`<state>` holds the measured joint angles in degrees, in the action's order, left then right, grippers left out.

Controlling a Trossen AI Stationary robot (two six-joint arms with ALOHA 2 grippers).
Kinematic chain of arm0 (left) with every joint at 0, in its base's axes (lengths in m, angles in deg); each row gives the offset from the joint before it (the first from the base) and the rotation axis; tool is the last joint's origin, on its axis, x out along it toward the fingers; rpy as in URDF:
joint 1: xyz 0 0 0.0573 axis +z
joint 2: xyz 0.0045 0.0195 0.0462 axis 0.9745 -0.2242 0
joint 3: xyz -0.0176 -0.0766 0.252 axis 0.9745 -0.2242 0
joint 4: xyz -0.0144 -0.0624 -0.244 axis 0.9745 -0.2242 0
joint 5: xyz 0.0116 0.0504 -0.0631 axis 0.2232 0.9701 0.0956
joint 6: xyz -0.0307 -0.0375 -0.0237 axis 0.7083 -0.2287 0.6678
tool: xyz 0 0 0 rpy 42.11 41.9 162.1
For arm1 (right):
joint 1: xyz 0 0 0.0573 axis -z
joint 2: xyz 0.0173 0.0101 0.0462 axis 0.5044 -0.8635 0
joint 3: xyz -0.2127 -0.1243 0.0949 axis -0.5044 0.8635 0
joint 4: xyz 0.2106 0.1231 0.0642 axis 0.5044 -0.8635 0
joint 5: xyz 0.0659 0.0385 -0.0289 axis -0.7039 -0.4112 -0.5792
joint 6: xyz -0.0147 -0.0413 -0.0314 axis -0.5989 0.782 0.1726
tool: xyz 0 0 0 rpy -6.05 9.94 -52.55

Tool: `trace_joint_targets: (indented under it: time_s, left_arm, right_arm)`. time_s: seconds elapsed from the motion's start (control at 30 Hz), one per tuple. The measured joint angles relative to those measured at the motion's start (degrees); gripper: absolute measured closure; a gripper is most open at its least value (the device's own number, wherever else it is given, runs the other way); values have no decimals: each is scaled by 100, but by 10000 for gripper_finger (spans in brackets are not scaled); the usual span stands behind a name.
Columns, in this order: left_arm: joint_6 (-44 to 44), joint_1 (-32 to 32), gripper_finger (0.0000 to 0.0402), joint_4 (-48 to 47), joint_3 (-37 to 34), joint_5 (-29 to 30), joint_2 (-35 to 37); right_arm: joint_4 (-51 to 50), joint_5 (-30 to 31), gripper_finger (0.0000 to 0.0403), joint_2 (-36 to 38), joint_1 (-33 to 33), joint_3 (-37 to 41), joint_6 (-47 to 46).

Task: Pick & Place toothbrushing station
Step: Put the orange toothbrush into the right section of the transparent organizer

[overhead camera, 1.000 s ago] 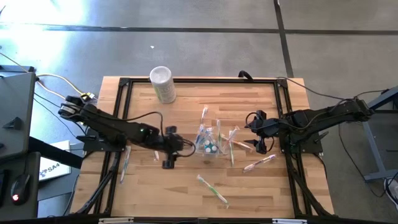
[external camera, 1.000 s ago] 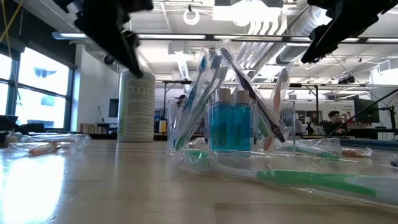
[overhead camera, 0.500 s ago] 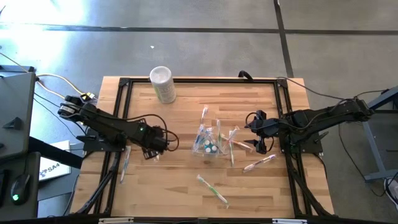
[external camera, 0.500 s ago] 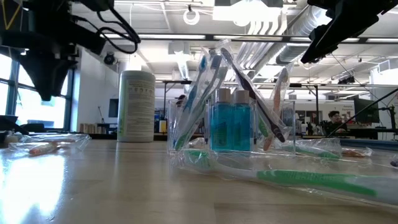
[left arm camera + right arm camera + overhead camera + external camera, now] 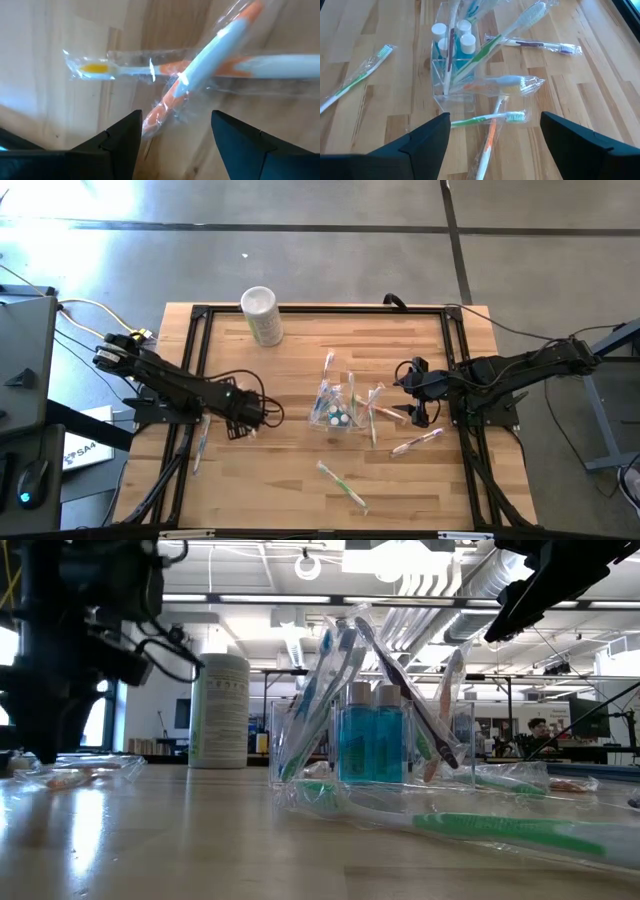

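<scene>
Wooden slatted table (image 5: pixel 300 480) inside a black frame, grey floor all round. Near mid-table, small clear plastic cup (image 5: pixel 335 416), upright, holding small teal bottles and several toothbrushes (image 5: pixel 490 42) leaning outward. Green-bristled wrapped toothbrush (image 5: pixel 342 484) flat on the near boards, long axis diagonal, head toward the cup. Pink wrapped toothbrush (image 5: pixel 418 442) beside the right frame rail, also diagonal. Left gripper (image 5: pixel 175 135) low over the table's left side, fingers spread, above two wrapped orange-and-white toothbrushes (image 5: pixel 200 62) crossing each other. Right gripper (image 5: pixel 495 137) spread too, hanging clear just right of the cup. White cylinder (image 5: pixel 261 315) upright at the far edge.
</scene>
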<state>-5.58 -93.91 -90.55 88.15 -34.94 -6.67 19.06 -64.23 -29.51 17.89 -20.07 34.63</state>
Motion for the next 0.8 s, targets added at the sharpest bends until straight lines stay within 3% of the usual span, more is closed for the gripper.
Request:
trace_joint_targets:
  time_s: [0.33,0.67,0.8]
  left_arm:
    - [432,-9,172,937,-1041,92,41]
    - [380,-13,172,941,-1061,219,28]
    - [38,-3,188,999,-1072,-106,20]
  right_arm:
    - [2,0,101,0,0,0,4]
    - [-10,0,101,0,0,0,4]
    - [-10,0,101,0,0,2,4]
